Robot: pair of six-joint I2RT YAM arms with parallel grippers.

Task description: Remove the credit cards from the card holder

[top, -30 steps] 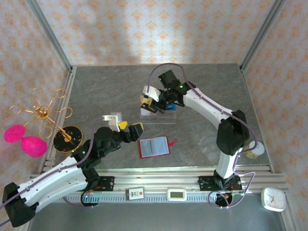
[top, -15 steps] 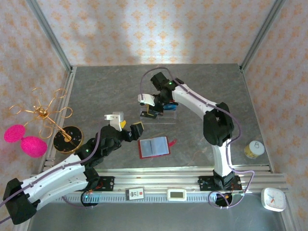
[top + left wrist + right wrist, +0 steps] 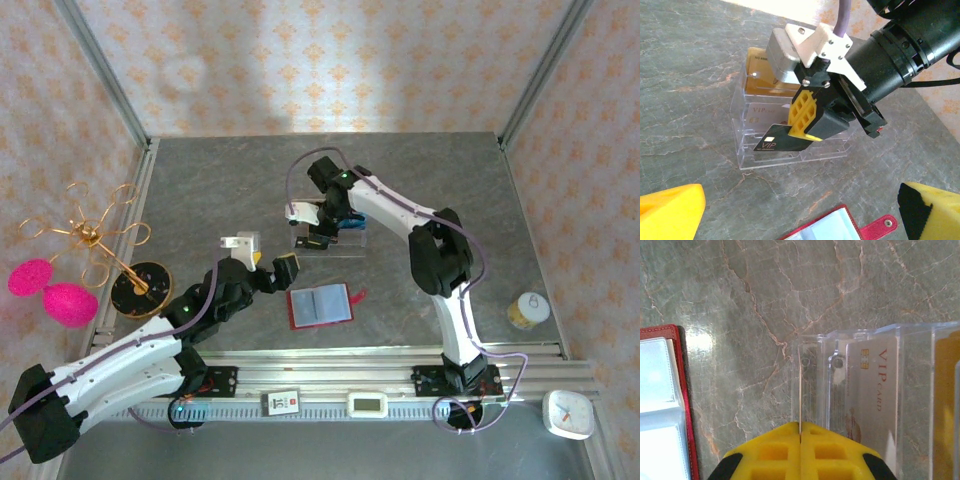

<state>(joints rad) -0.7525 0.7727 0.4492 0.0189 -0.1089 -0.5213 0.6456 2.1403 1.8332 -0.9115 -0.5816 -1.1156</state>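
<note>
Card holder (image 3: 320, 305) lies open on the worktop (image 3: 200, 190) near its front edge, clear sleeves facing up. The right end effector (image 3: 807, 122) is clamped on a dark credit card (image 3: 776, 141), holding it on edge at the front tier of a clear stand (image 3: 765, 157). A gold card (image 3: 760, 62) and a pale VIP card (image 3: 872, 390) sit in the tiers behind. The left end effector (image 3: 265, 260) hovers wide open just left of the card holder.

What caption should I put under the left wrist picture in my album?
Right gripper, jaws shut on a black VIP card, holds it at the clear stand's front tier.
</note>
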